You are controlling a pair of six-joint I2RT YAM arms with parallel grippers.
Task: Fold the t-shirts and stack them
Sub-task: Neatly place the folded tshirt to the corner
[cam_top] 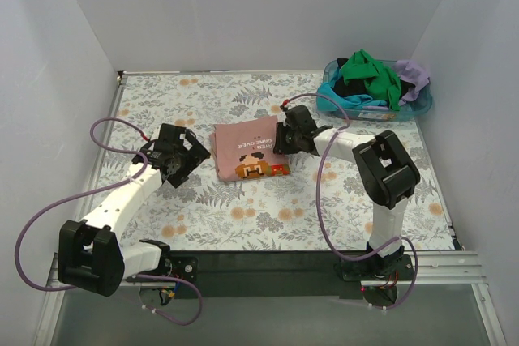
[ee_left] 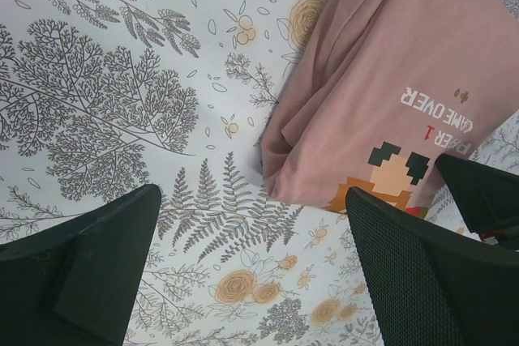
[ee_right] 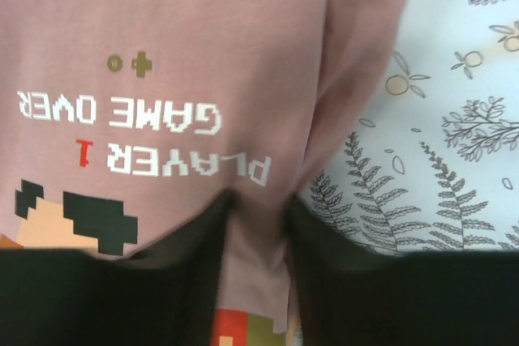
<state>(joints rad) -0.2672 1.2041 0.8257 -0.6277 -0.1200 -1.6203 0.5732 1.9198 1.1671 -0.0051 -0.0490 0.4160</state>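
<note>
A dusty pink t-shirt [cam_top: 247, 147] with a pixel cartoon print lies folded near the middle of the table. It also shows in the left wrist view [ee_left: 389, 79] and the right wrist view [ee_right: 162, 54]. My right gripper [cam_top: 289, 138] is at its right edge, closing on a fold of the pink cloth [ee_right: 258, 265]. My left gripper [cam_top: 183, 161] is open and empty over the table, just left of the shirt. Green [cam_top: 371, 73], black [cam_top: 354, 87], turquoise [cam_top: 357, 101] and lilac [cam_top: 415, 76] shirts are piled in the basket.
A blue plastic basket [cam_top: 423, 106] stands at the back right corner. The table has a floral-printed cloth [cam_top: 195, 103]. White walls close in the back and both sides.
</note>
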